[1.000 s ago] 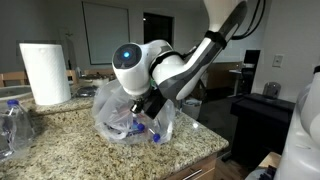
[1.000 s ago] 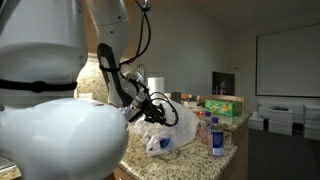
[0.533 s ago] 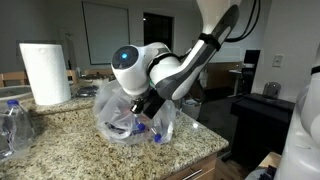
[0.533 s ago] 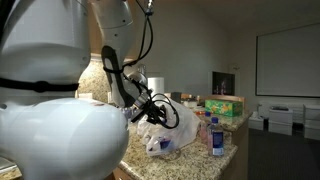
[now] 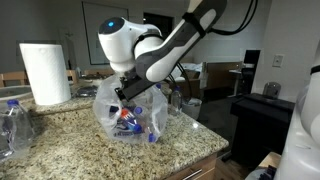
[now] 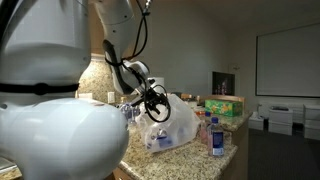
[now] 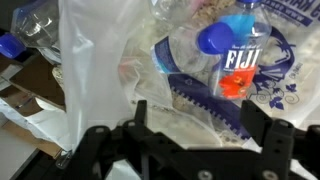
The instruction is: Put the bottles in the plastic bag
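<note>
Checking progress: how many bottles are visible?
3 at least: Fiji bottle in the bag, clear bottle on the counter, upright bottle beside the bag. Others may be hidden.

Speckled granite counter (image 5: 70, 145) carries plastic bag (image 5: 103, 115), paper towel roll (image 5: 45, 72), bottles (image 5: 12, 125).

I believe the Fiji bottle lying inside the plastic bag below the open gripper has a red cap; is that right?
Not quite: the cap is blue, not red. The wrist view shows the Fiji bottle lying inside the plastic bag below the open gripper, as you say.
</note>
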`<state>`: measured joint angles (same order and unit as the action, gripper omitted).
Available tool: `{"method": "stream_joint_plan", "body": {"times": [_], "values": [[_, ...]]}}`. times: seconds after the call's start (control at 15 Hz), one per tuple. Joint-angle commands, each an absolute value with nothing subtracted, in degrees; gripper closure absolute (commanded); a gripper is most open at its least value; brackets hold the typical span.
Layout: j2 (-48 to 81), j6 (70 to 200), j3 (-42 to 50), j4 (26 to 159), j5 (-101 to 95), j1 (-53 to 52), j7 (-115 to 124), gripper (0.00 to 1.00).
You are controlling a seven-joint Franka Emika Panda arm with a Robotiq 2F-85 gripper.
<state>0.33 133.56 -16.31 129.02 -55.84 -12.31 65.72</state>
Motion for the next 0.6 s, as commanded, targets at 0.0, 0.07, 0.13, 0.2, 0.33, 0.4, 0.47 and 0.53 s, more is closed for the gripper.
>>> {"method": "stream_joint_plan", "body": {"times": [0.0,0.07,0.13,0.2,0.33,0.4,0.47,0.53], "values": [[-1.89,132.68,-15.69,127.06,-44.95,-13.21,58.90,0.00],[-2.19,132.31,-15.69,126.53,-41.02,-13.24,55.93,0.00],[-2.34,131.58,-15.62,125.87,-36.48,-13.21,52.17,0.00],[-2.57,130.45,-15.53,125.29,-31.96,-13.15,48.25,0.00],[-3.18,127.58,-14.99,124.08,-22.06,-12.85,39.77,0.00],[-3.21,126.01,-14.55,123.32,-17.30,-12.57,35.37,0.00],[-4.09,123.48,-14.20,122.69,-12.32,-12.48,31.02,0.00],[-4.96,120.26,-13.42,121.87,-7.80,-12.01,26.72,0.00]]}}
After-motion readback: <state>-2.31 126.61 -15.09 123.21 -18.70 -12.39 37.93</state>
